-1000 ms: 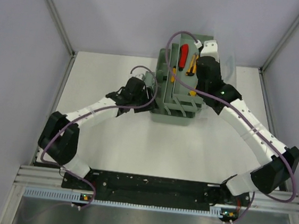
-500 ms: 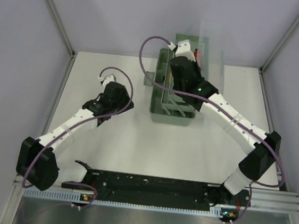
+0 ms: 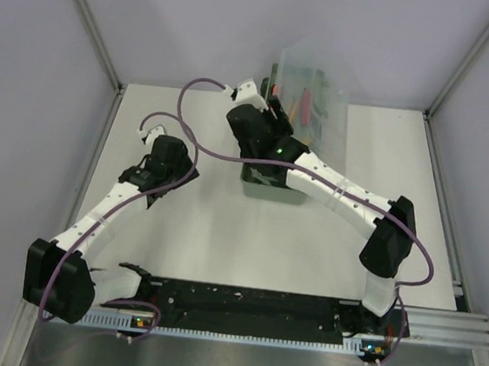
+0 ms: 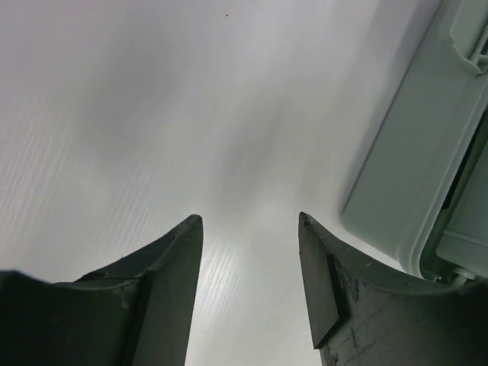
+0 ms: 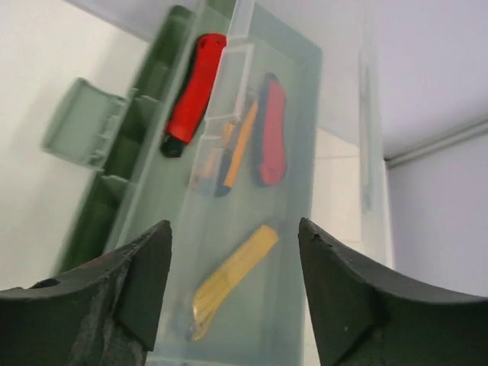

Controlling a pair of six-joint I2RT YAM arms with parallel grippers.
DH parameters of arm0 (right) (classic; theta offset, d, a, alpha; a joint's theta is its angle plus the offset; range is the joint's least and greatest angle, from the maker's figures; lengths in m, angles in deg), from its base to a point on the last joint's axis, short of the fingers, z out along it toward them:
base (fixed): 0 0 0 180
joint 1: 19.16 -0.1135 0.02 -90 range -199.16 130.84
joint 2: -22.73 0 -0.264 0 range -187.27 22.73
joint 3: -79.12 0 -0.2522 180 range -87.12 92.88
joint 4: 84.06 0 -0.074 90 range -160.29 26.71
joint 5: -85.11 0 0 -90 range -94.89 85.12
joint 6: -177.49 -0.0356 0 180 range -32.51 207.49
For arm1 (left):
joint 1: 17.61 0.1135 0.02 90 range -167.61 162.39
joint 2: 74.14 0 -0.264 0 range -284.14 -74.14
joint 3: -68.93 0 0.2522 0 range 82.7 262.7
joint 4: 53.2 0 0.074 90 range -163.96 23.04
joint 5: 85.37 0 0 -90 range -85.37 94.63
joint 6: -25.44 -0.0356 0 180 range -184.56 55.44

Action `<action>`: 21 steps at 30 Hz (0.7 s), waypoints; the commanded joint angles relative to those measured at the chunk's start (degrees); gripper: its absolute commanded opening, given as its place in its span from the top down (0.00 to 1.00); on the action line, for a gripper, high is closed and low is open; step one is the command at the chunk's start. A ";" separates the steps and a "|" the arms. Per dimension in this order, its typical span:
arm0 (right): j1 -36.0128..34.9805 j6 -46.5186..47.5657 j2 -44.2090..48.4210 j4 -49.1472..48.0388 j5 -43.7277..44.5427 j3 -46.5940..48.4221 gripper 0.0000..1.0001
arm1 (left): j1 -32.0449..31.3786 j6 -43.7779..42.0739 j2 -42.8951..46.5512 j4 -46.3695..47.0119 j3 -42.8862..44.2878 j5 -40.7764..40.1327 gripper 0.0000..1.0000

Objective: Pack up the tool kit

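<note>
Your left gripper [image 4: 249, 219] is spread wide over the table [image 4: 152, 114], with the green toolbox [image 4: 412, 168] just to its right. Your right gripper [image 5: 234, 225] is spread too and holds nothing. Just beyond its fingertips are the clear lid [image 5: 297, 114], a red tool [image 5: 194, 84] and a yellow knife [image 5: 229, 278].

L arm [image 3: 106, 208] & R arm [image 3: 340, 191]: white tube links w/ chunky black joint blocks, biggest at 8 and 4 o'clock in top view. Purple cable [image 3: 203, 81] runs along each arm and loops free near the wrists. Small green light [image 3: 278, 152] on R wrist block. Black base plate [image 3: 249, 304] at 6 o'clock. L gripper [image 4: 248, 225] & R gripper [image 5: 232, 229]: dark grey, curved, matte fingers, slightly scuffed.
</note>
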 commanded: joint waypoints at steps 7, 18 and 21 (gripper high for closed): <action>-2.10 -8.70 4.76 0.52 -20.38 -0.71 0.27 | 1.52 -0.84 1.87 -0.21 -0.67 0.86 0.42; -0.09 -14.32 16.35 0.60 -28.74 -6.15 0.25 | 2.22 -2.69 -0.67 4.88 -1.02 10.17 0.33; 4.99 -17.84 21.71 0.52 -31.99 -11.32 0.25 | 2.40 -5.23 -1.73 9.44 -0.41 17.34 0.30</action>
